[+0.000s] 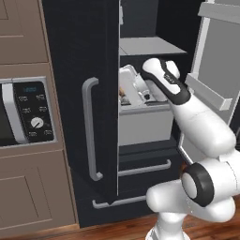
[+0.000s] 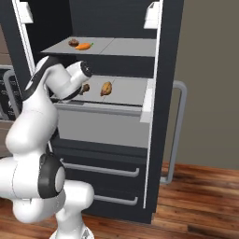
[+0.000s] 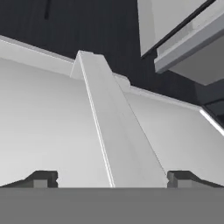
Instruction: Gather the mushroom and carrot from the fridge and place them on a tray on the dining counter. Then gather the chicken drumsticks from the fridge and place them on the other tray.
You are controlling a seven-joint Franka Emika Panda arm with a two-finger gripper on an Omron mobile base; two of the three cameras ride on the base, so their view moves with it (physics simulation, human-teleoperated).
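Black French-door fridge (image 2: 165,70) open, grey shelves lit. White arm (image 2: 32,121) reaching into middle shelf level. Gripper (image 3: 112,177) facing pale inner side of fridge door with protruding bin, jaws wide apart, nothing between them. Two chicken drumsticks (image 2: 106,88) on middle shelf (one partly hidden behind wrist). Carrot (image 2: 83,46) on upper shelf, touching or just beside mushroom (image 2: 73,42).

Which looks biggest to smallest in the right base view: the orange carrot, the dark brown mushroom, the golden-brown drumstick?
1. golden-brown drumstick, on the lower shelf
2. orange carrot, on the upper shelf
3. dark brown mushroom, beside it

The carrot sits farther back, so first place is unsure.
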